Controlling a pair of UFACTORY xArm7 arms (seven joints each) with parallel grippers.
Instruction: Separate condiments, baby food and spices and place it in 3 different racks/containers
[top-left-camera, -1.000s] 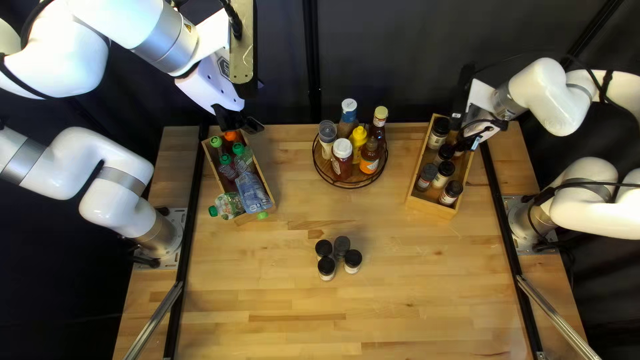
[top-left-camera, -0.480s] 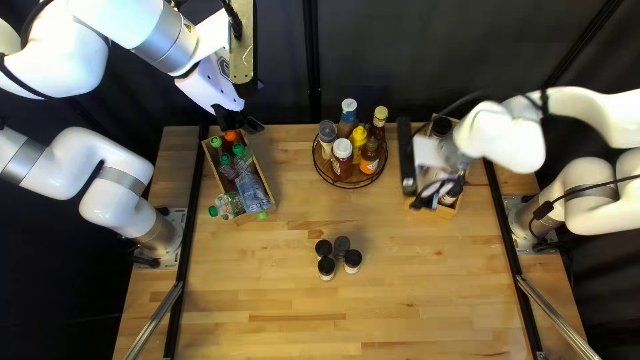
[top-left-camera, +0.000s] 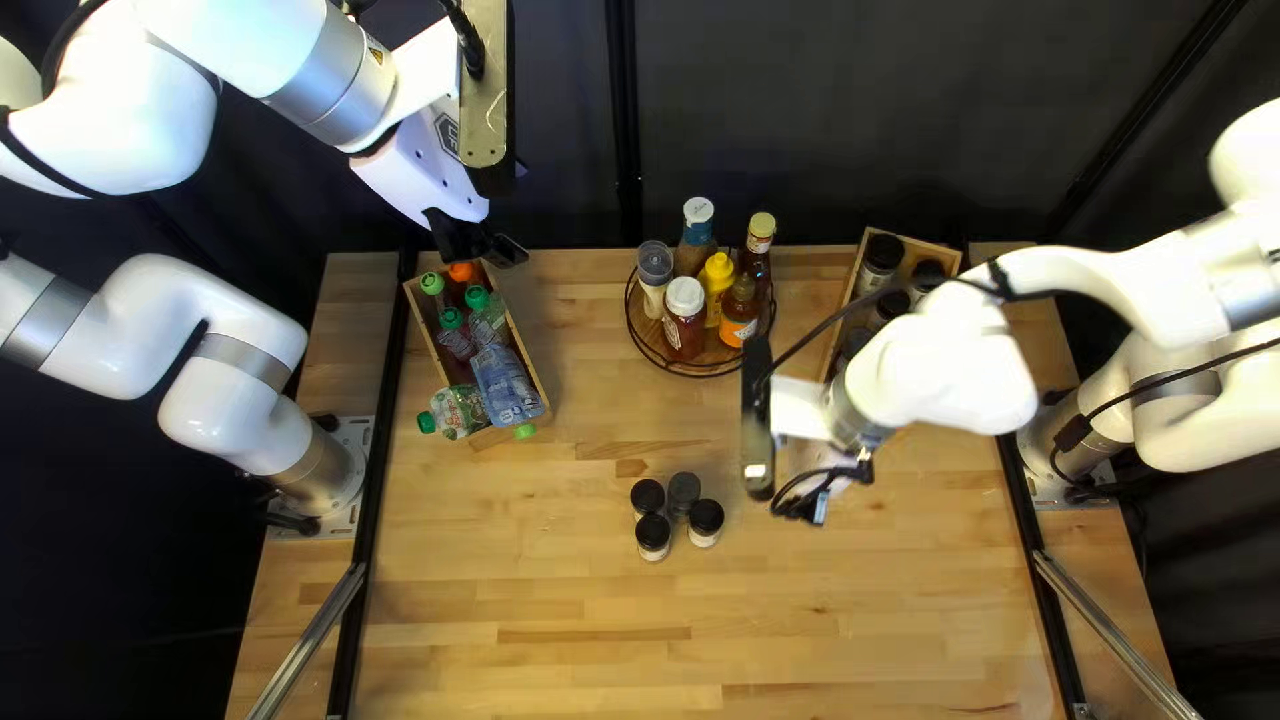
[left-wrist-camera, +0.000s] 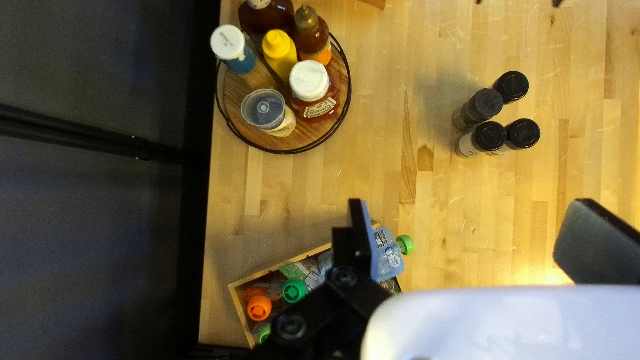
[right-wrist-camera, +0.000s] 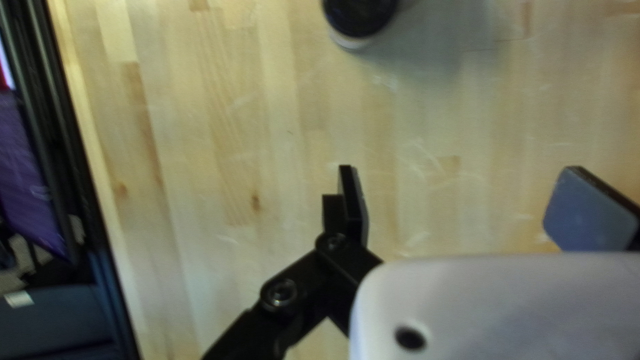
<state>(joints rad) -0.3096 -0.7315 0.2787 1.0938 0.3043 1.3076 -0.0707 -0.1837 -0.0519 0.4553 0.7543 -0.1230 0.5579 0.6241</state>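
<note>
Across a pale wooden surface (top-left-camera: 534, 600), in the top left view alone: a light wooden crate (top-left-camera: 850, 283) of black-capped jars (top-left-camera: 882, 254), partly behind the white right arm (top-left-camera: 940, 360). Common to the top left and left wrist views: a second wooden crate (top-left-camera: 530, 360) of green- and orange-capped pouches (top-left-camera: 504, 387), plus a round, wire-rimmed wooden rack (left-wrist-camera: 313, 137) of condiment bottles (top-left-camera: 684, 320). Above the pouches, the left hand (top-left-camera: 487, 247), wide apart. Left of the first crate, the right hand (top-left-camera: 816, 460), also apart. Near mid-surface, four small dark-capped spice jars (top-left-camera: 652, 531), caps up, long axes vertical; only one visible in the right wrist view.
</note>
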